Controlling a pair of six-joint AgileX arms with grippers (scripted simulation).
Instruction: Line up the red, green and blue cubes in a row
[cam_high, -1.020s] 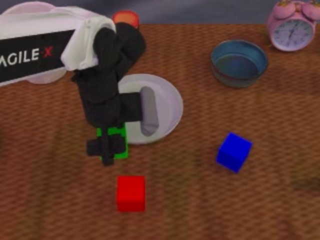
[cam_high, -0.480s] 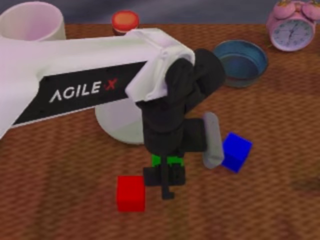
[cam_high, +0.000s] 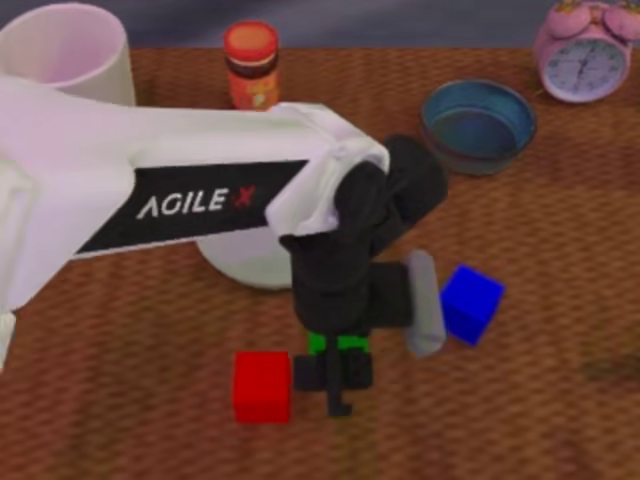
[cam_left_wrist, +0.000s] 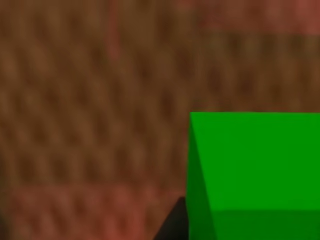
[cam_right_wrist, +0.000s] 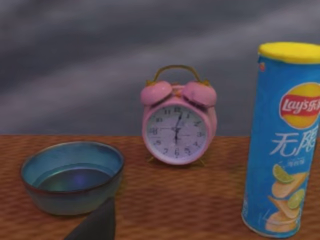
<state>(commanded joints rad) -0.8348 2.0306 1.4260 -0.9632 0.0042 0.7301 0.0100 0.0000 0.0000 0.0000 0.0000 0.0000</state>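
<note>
My left gripper (cam_high: 337, 376) is shut on the green cube (cam_high: 337, 343), holding it just right of the red cube (cam_high: 262, 386) near the table's front. The two cubes stand close together with a narrow gap. The blue cube (cam_high: 470, 302) sits turned at an angle, farther right and a little back. In the left wrist view the green cube (cam_left_wrist: 255, 170) fills the lower corner over the brown mat. My right arm is parked outside the top view. Only a dark sliver of its gripper (cam_right_wrist: 95, 225) shows in the right wrist view.
A white plate (cam_high: 240, 262) lies under my left arm. A red-capped orange jar (cam_high: 251, 65) and a white cup (cam_high: 70, 50) stand at the back left. A blue-grey bowl (cam_high: 478, 125) and a pink alarm clock (cam_high: 585, 50) are at the back right. A blue chips can (cam_right_wrist: 285, 140) stands near the clock.
My left arm carried the green cube from beside the plate rightward and toward the front, ending right of the red cube. The jar is uncovered now. Red and blue cubes stayed put.
</note>
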